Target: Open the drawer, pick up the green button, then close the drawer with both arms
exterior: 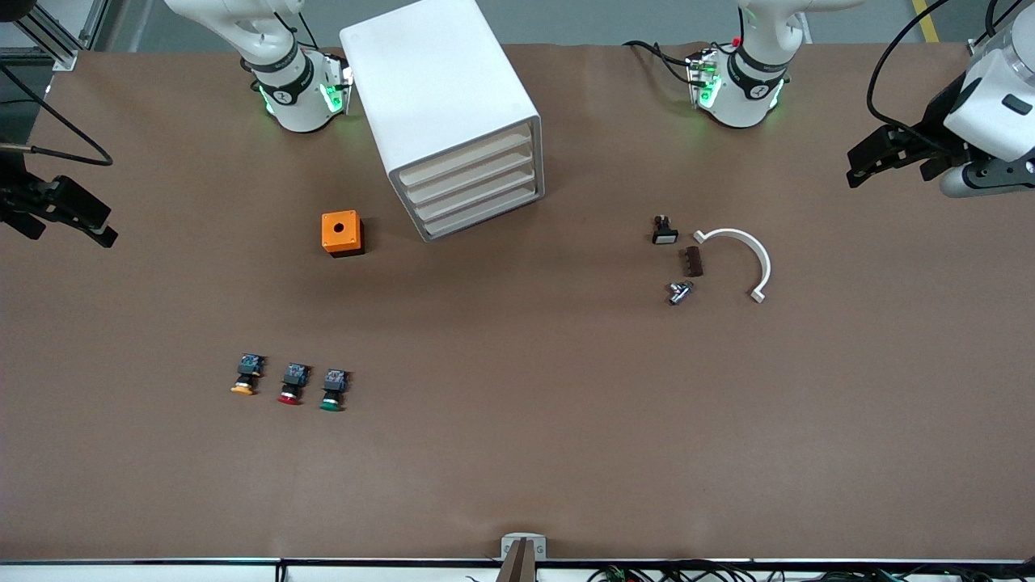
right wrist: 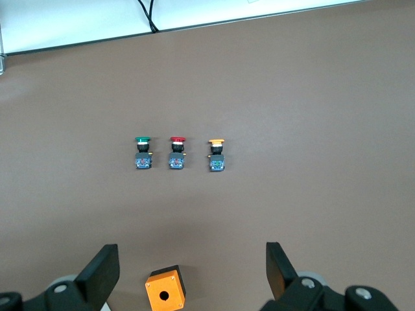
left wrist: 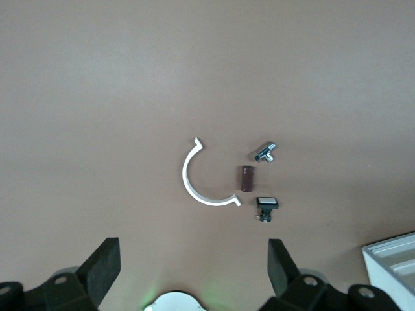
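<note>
Both arms wait at the desk's two ends, and no step of the task shows as begun.

The left hand [exterior: 869, 162] hangs over the left arm's end of the brown paper-covered desk [exterior: 517, 469]; in its wrist view the black fingers [left wrist: 104, 269] stand spread, holding nothing. The right hand [exterior: 69, 214] hangs over the right arm's end, its fingers [right wrist: 100, 272] likewise spread and empty.

The white boxy four-drawer cabinet [exterior: 441, 89] stands between the two arm bases, its front turned obliquely toward the left arm's end and the front camera. The shallow white third drawer from the top [exterior: 481, 196] sits flush and shut, as do the other three.

The small green-capped push button with black body and blue rear block [exterior: 333, 390] lies on the open desk, not in any drawer. It is last in a row beside the red-capped button [exterior: 292, 383] and the orange-capped button [exterior: 247, 374], well nearer the front camera than the cabinet, toward the right arm's end. Its long axis runs cap toward the front camera, blue block toward the bases.

Judgement: the right arm is the nearer to the button; the drawer front faces the left arm, which is better placed to pull it. The orange square box with a round hole [exterior: 342, 233] lies between cabinet and button row.
</note>
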Available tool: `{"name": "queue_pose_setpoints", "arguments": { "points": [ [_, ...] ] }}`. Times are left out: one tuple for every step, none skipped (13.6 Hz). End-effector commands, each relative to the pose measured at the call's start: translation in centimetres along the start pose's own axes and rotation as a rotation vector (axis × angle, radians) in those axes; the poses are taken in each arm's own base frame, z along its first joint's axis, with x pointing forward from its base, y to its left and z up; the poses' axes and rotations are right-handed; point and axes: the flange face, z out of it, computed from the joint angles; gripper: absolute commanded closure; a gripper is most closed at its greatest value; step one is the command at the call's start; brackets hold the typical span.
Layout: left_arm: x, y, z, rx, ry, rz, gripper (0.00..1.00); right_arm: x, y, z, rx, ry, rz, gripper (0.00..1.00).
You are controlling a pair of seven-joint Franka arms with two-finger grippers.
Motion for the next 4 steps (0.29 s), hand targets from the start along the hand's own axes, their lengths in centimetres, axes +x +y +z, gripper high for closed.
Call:
{"name": "queue_pose_setpoints", "arguments": {
  "points": [
    [-0.23, -0.48, -0.51, 0.039, 0.018, 0.072, 0.0, 0.29, 0.05, -0.72, 0.006, 0.011, -0.002, 0.0],
    [-0.26, -0.66, -0.65, 0.041, 0.021, 0.09, 0.0, 0.29, -0.03, -0.79, 0.006, 0.013, -0.005, 0.0],
    [-0.17, -0.91, -0.65, 0.04, 0.02, 0.101, 0.0, 0.25, -0.11, -0.96, 0.007, 0.016, -0.004, 0.0],
    [-0.18, -1.15, -0.72, 0.04, 0.022, 0.099, 0.0, 0.25, -0.2, -0.98, 0.007, 0.017, -0.004, 0.0]
  ]
}}
